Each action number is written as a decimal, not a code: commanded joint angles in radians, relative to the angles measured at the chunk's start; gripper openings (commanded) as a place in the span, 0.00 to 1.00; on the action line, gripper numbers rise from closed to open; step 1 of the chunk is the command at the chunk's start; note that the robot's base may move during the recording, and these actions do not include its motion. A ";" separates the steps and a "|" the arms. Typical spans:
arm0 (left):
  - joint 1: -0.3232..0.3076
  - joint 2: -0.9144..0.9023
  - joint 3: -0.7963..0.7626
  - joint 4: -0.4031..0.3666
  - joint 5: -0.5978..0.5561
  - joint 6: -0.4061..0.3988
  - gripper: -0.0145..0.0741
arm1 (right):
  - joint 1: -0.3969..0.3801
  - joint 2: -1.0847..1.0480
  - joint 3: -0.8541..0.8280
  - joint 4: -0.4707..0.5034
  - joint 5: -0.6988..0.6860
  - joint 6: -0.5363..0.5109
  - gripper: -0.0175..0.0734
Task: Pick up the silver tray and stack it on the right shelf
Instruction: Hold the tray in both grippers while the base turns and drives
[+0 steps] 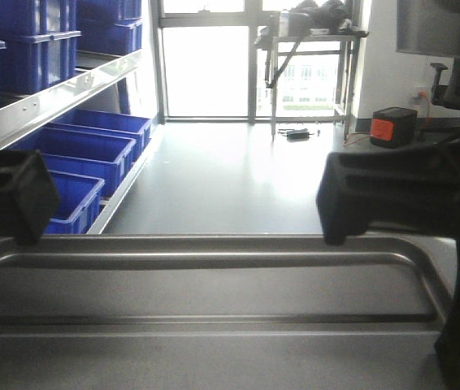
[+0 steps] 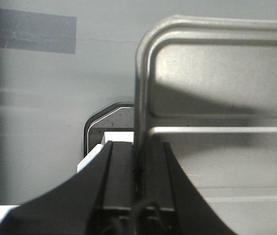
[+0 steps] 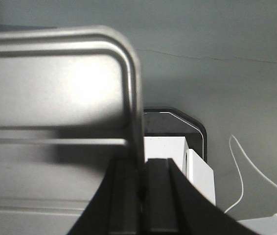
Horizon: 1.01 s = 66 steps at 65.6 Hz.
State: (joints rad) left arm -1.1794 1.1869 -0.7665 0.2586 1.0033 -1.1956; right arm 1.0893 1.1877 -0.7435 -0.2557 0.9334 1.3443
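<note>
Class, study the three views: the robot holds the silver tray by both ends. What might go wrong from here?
1. The left gripper and right gripper each pinch only the silver tray's thin rim; uneven arm motion may twist it loose.
2. The tray hides the near floor from the front camera, so the base might hit something unseen.
3. The blue bins sit close on the left; turning could clip them.

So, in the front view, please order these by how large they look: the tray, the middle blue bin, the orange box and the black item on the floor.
1. tray, though it is nearest the camera, which enlarges it
2. middle blue bin
3. orange box
4. black item on the floor
</note>
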 commanded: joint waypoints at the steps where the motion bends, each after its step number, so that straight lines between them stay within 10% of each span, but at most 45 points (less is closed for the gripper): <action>1: -0.004 -0.020 -0.027 0.020 0.024 -0.002 0.06 | -0.001 -0.022 -0.023 -0.045 0.006 -0.004 0.26; 66: -0.004 -0.020 -0.027 0.018 0.206 -0.002 0.06 | -0.001 -0.022 -0.023 -0.045 0.006 -0.004 0.26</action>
State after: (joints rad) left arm -1.1794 1.1869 -0.7708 0.2481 1.0822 -1.2019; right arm 1.0912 1.1877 -0.7435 -0.2420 0.8923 1.3412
